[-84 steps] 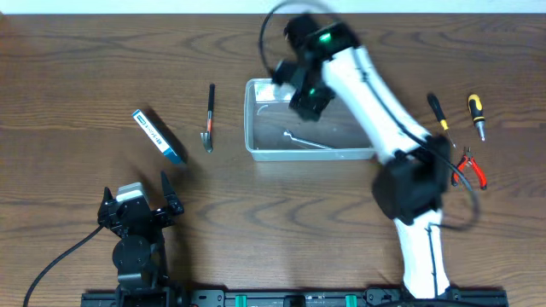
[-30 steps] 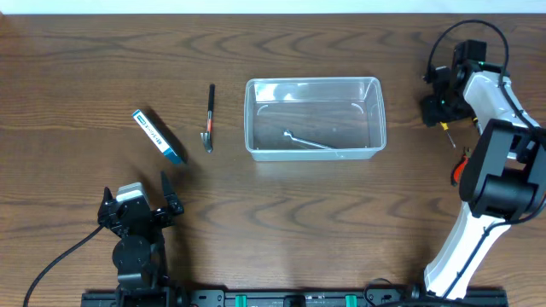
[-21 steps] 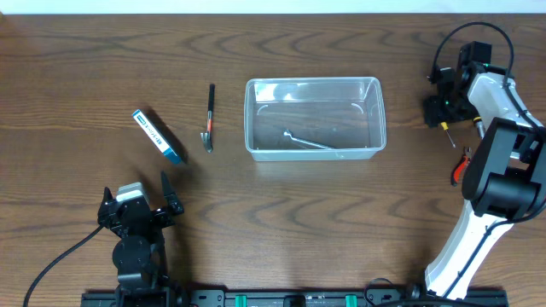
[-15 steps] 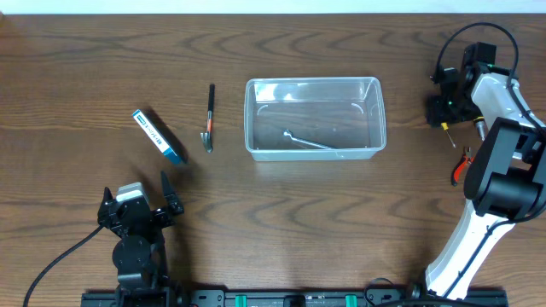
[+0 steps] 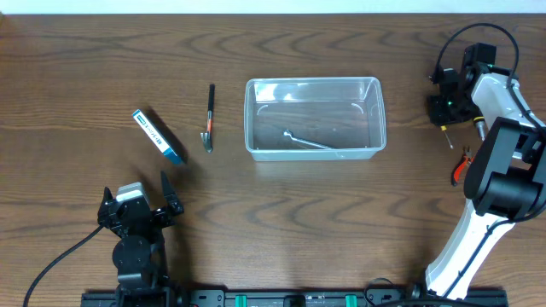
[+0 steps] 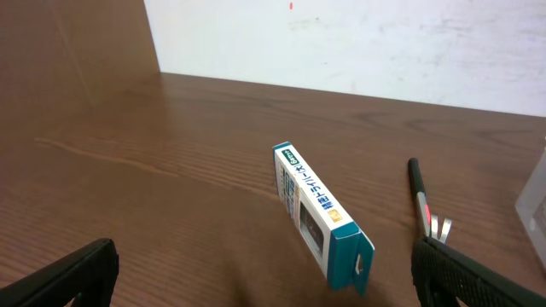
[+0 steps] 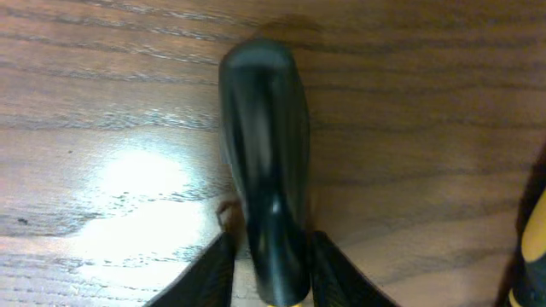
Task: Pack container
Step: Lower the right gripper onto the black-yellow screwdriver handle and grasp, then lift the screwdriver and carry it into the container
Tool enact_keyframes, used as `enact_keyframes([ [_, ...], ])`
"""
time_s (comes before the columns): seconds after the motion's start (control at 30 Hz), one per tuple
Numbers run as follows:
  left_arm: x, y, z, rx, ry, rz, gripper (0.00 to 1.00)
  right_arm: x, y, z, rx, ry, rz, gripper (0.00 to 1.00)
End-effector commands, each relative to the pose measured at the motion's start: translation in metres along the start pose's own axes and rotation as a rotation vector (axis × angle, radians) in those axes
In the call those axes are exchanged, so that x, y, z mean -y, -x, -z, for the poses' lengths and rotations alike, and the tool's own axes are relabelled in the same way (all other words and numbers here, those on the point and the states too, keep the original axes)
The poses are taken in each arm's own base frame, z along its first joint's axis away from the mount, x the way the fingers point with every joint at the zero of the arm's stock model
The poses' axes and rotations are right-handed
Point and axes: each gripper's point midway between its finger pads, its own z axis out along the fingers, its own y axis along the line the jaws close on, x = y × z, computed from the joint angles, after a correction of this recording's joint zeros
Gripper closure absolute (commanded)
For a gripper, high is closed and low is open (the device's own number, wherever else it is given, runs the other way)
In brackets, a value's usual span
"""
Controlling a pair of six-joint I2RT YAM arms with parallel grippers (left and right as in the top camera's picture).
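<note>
1. A brown wood-grain tabletop [image 5: 281, 222] carries everything. The left wrist view shows a white wall behind it.
2. The right fingers [image 7: 215, 271] show only as tips at the bottom edge of their own view. They are still closing on both sides of a black screwdriver handle [image 7: 264, 153] that lies on the tabletop. From overhead the right arm [image 5: 499, 94] covers that handle, and only the thin shaft tip pokes out.
3. Just beside these fingers, a yellow-and-black handle [image 7: 533, 247] is cut off by the frame edge. Red pliers [image 5: 466, 164] lie near, partly under the arm.
4. The container [image 5: 314, 82] stands upright, well apart from the right fingers, mid-tabletop. A thin metal tool [image 5: 307, 141] lies inside; its kind is hard to make out.
5. The left fingers [image 6: 68, 273] are spread wide and hold nothing. Only their dark ends show, in the bottom corners.
6. Ahead of the gap between them lies a blue-and-white box [image 6: 320, 209].
7. Past the right-hand finger lies a black-handled tool [image 6: 422, 205] with a small metal end. Beyond it, the container's corner is cropped.
</note>
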Motion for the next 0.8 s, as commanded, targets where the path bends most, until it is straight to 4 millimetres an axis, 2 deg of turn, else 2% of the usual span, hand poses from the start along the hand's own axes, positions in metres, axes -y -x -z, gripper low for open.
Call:
enact_keyframes([
  [0.0, 0.001, -0.014, -0.003, -0.031, -0.001, -0.02, 0.02, -0.004, -0.024, -0.029, -0.092, 0.027, -0.012, 0.83],
  [0.17, 0.001, -0.014, -0.003, -0.031, -0.001, -0.02, 0.02, -0.003, -0.023, -0.029, -0.089, 0.026, -0.013, 0.82],
  [0.2, 0.001, -0.014, -0.003, -0.031, -0.001, -0.02, 0.02, -0.003, -0.023, -0.029, -0.087, 0.025, -0.013, 0.85],
  [0.27, 0.001, -0.014, -0.003, -0.031, -0.001, -0.02, 0.02, -0.003, -0.022, -0.028, -0.087, 0.025, -0.013, 0.98],
  [0.47, 0.001, -0.014, -0.003, -0.031, -0.001, -0.02, 0.02, 0.0, -0.014, -0.019, -0.076, 0.019, -0.046, 0.99],
  [0.6, 0.001, -0.014, -0.003, -0.031, -0.001, -0.02, 0.02, 0.004, 0.002, 0.0, -0.053, 0.018, -0.043, 0.99],
  [0.77, 0.001, -0.014, -0.003, -0.031, -0.001, -0.02, 0.02, 0.003, 0.031, 0.036, 0.011, 0.047, -0.036, 0.99],
])
